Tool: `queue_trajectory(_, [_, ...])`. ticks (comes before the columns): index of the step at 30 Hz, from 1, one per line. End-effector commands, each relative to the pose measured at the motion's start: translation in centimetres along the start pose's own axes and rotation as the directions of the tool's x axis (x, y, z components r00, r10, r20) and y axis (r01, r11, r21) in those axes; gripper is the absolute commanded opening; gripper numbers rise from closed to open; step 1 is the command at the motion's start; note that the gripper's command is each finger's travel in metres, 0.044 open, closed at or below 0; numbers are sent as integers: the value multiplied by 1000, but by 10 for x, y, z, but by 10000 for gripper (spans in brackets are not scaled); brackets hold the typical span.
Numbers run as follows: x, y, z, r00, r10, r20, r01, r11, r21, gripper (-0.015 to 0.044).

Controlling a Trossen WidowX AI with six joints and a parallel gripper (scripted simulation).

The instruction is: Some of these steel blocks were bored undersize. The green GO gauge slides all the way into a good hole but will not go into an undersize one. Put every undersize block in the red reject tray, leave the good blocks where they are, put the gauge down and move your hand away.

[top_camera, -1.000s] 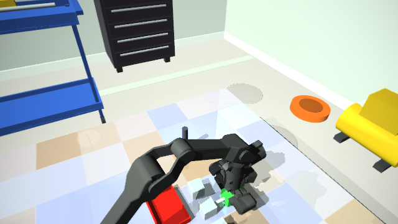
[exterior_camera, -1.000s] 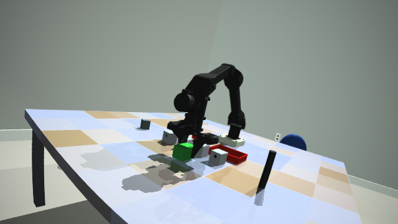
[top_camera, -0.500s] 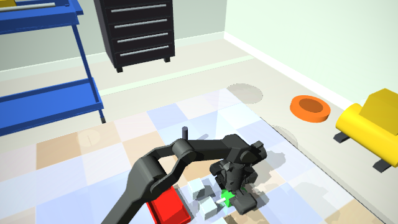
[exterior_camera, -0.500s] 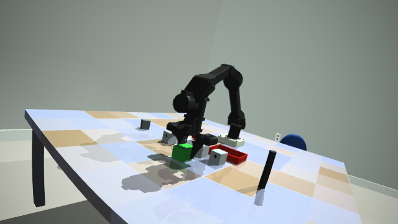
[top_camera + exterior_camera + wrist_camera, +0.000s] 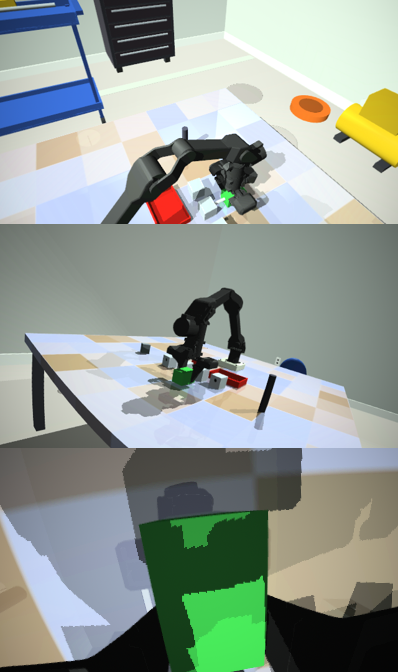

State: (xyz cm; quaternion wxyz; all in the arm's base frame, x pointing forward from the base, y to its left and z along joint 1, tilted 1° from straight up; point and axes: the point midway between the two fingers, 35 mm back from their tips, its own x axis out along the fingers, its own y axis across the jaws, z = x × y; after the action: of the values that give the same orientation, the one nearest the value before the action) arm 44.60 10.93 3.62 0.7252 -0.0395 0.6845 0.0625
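Black pincer (image 5: 234, 199) (image 5: 188, 371) (image 5: 205, 598) clamped on green block-shaped gauge (image 5: 227, 198) (image 5: 182, 376) (image 5: 215, 563), pale pin (image 5: 220, 201) toward a light-grey steel block (image 5: 208, 208), presumably to test its bore.

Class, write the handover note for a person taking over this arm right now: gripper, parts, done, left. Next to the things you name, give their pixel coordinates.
Gripper (image 5: 231, 197) (image 5: 188, 374): shut on the green GO gauge (image 5: 227, 198) (image 5: 183, 376) (image 5: 215, 598), its pale pin pointing toward a steel block (image 5: 208, 208); whether the pin has entered a hole, I cannot tell.
Parts: pale steel blocks stand beside the red reject tray (image 5: 169, 205) (image 5: 237, 382); a darker block (image 5: 145, 348) stands farther off.
Done: gauge in hand. No block shows in the visible part of the tray.
Left: finish gauging, put any undersize blocks in the tray, put the gauge down, move away.
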Motion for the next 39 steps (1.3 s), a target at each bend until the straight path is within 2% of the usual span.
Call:
queue_trajectory(1, [-5, 0, 2, 1000, -3, 15, 3, 1000, -5, 0])
queue_trajectory(39, [-5, 0, 4, 1000, -3, 15, 3, 1000, -5, 0])
